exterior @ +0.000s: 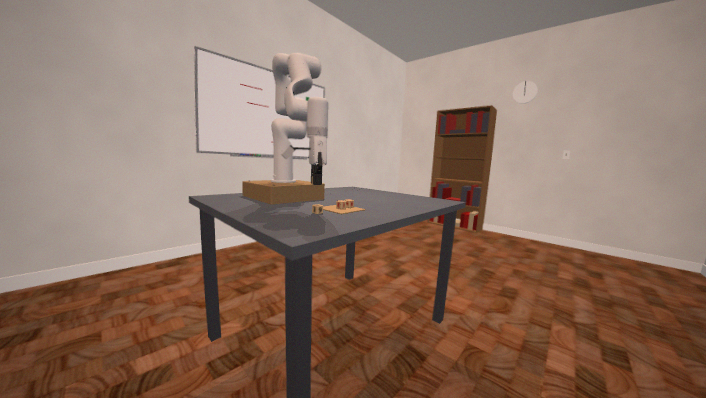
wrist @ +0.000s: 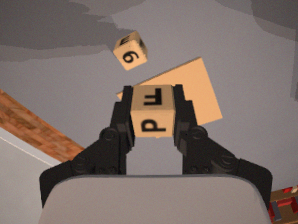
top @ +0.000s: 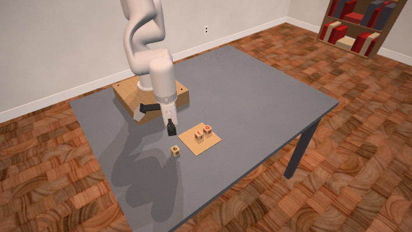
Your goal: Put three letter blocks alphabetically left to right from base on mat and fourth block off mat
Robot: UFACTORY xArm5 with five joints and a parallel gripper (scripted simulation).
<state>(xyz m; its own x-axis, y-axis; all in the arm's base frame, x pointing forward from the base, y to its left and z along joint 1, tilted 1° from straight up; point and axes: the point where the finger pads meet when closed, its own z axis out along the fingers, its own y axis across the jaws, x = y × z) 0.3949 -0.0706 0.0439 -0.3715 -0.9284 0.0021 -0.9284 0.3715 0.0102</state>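
Note:
My gripper (top: pixel 172 134) (exterior: pixel 317 182) (wrist: pixel 153 98) is shut on a wooden block (wrist: pixel 152 111) with black F and P on the faces seen in the wrist view. It hangs above the table, beside the mat on the robot's side. The top and exterior views do not show the held block clearly. The tan mat (top: pixel 192 148) (exterior: pixel 345 211) (wrist: pixel 202 90) lies flat. On it stand a block with a red, J-like letter on top (top: pixel 199 136) (exterior: pixel 341 205) and, close by, one with a red, D-like letter (top: pixel 207 130) (exterior: pixel 350 203). A block with black 6 on top (top: pixel 175 151) (exterior: pixel 317 209) (wrist: pixel 131 51) stands off the mat.
The grey table (top: pixel 262 96) (exterior: pixel 395 200) carries the robot's wooden base box (top: pixel 182 97) (exterior: pixel 300 194), behind the gripper. The table's front edge runs beyond the mat and the 6 block.

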